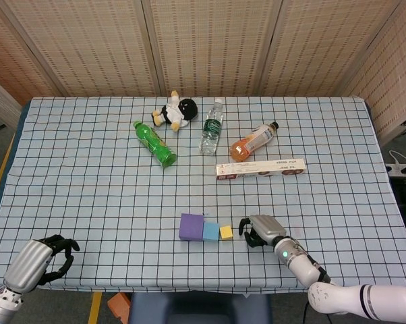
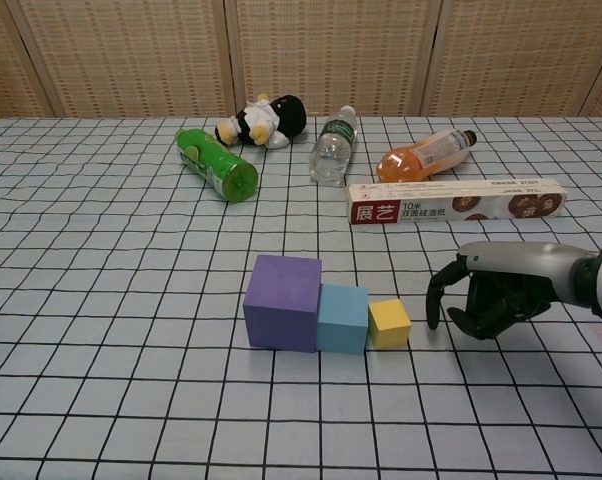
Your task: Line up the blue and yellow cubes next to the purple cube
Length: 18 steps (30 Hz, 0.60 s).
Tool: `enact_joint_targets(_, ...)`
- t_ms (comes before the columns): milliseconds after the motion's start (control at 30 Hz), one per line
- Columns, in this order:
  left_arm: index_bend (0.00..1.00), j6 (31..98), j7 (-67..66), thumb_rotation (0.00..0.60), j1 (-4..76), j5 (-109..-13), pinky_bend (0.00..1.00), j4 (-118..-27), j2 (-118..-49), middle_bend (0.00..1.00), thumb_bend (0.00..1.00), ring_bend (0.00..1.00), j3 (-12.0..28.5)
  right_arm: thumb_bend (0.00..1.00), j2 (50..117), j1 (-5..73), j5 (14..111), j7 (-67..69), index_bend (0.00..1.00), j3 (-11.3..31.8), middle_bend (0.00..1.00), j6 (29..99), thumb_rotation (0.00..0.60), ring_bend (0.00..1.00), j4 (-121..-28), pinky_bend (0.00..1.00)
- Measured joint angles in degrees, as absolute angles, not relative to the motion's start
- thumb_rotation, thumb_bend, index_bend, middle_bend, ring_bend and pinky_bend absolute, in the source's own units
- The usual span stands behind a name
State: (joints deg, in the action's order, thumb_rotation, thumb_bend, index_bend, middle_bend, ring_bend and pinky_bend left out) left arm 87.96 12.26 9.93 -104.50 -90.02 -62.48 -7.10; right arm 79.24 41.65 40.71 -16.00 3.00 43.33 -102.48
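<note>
Walls: woven bamboo-look panels [image 1: 210, 40] with pale vertical posts | Table: pale blue cloth [image 1: 81, 169] — dark grid lines | Floor: grey, yellow stripe [image 1: 95, 307] | Light: even

Purple cube [image 2: 282, 302], light blue cube [image 2: 342, 318], yellow cube [image 2: 389, 323]. Counter cloth [image 2: 111, 300] pale blue-white with a black grid pattern. Green bottle [image 2: 218, 165] with a lighter green label, clear bottle [image 2: 332, 146] with a dark green label, orange bottle [image 2: 424, 155] with a black cap. Plush toy [image 2: 262, 119] black and white with yellow bits. Long box [image 2: 456, 200] cream with a red panel and brown rounds. Right hand [image 2: 493, 289] silver-grey shell, black fingers; left hand [image 1: 36, 261] the same. Tan woven screen [image 1: 210, 44] behind.
</note>
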Motion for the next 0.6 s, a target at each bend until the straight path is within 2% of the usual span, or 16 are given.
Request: enact_joint_targets(600,0.47,88.16,12.42,0.6,9.88,-104.5,0.66,-89.98,-62.45,0.6,0.48,0.46,-7.04,0.59,79.28,42.38,43.32,-8.89,0.46,2.57,1.0,38.62,0.6,0.88,-100.6,1.0)
